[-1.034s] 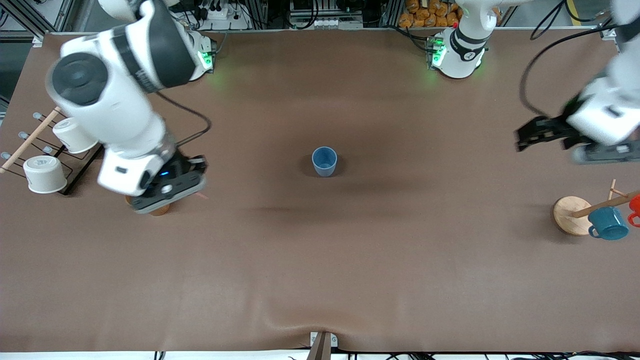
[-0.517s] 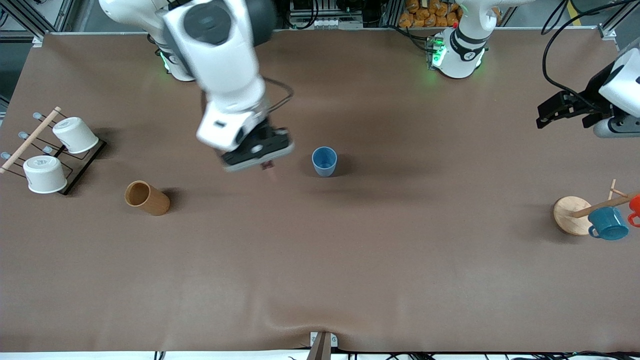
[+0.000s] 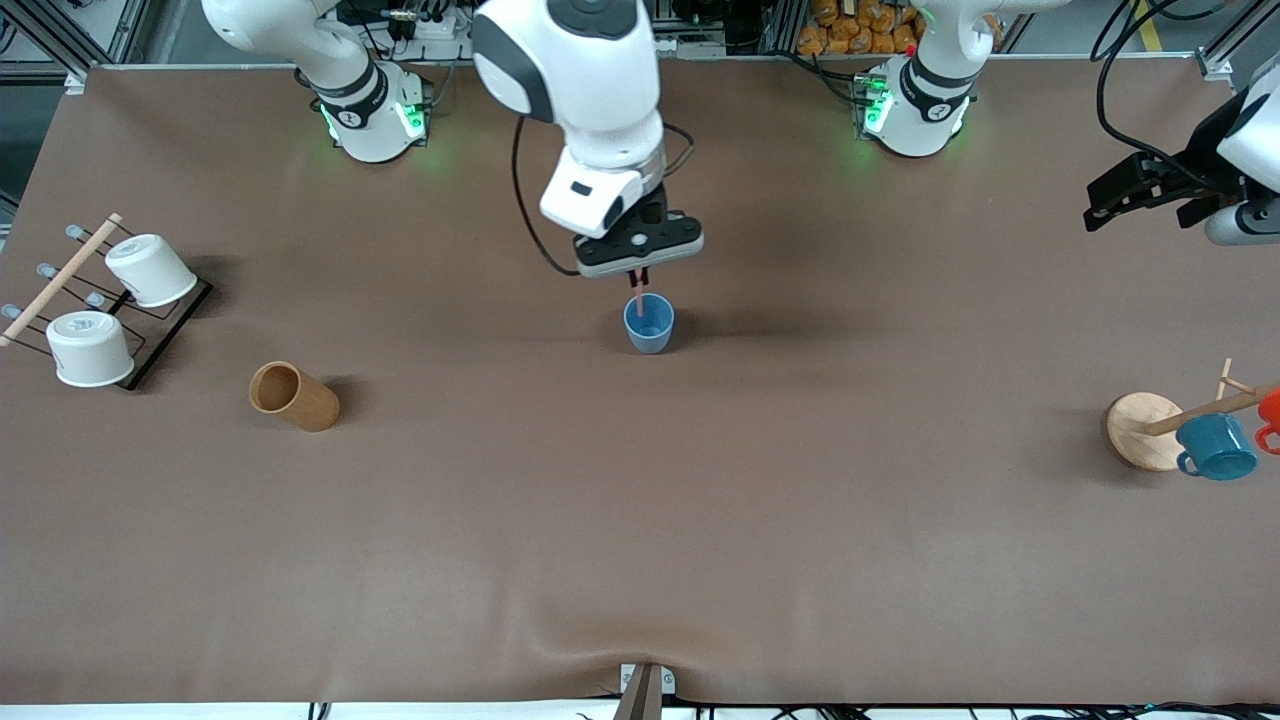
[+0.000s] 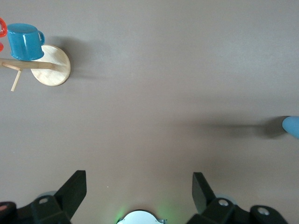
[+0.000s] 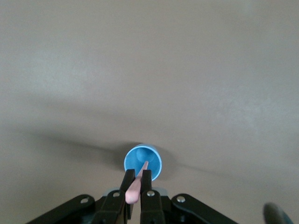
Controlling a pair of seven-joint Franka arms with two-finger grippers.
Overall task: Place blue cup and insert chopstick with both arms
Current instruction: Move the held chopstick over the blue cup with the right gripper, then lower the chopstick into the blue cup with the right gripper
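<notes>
The right gripper hangs over the one blue cup at mid-table, fingers clamped on the single chopstick, which points down at 6 o'clock into the cup's mouth. The left gripper waits spread wide and empty above the left arm's end of the table, at 3 o'clock from the cup.

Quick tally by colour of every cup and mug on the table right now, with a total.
Light-blue plastic tumbler: 1
White paper cups on the wire rack: 2
Brown wooden cup standing upright: 1
Dark teal enamel mug with a handle: 1
Red mug, only partly in view at the edge: 1
Total: 6
</notes>
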